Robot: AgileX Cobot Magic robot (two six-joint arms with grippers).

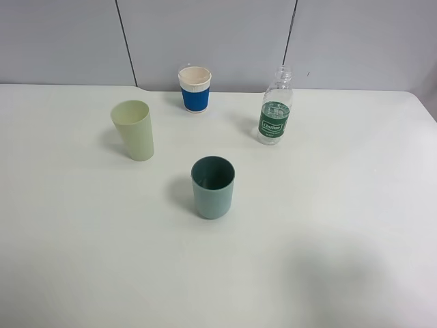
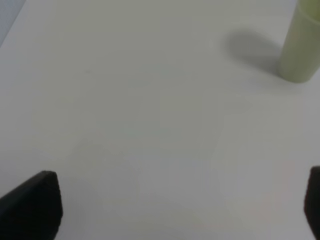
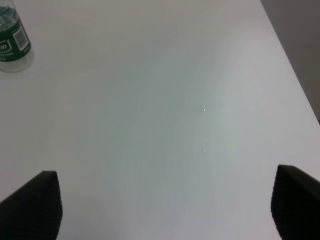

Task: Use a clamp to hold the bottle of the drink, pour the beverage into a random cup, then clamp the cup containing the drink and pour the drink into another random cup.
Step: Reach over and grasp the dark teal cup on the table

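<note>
On the table (image 1: 341, 205), one bottle (image 1: 274, 117), three cups (image 1: 134, 131) (image 1: 195, 90) (image 1: 213, 189).

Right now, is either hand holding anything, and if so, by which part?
Nothing is held. The left hand and the right hand are both open above the white table. The clear plastic bottle with a green label stands apart from both.

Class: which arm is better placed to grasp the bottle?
Right. The bottle stands on that arm's side, ahead of the open right claw; the left wrist view shows only the pale green cup.
</note>
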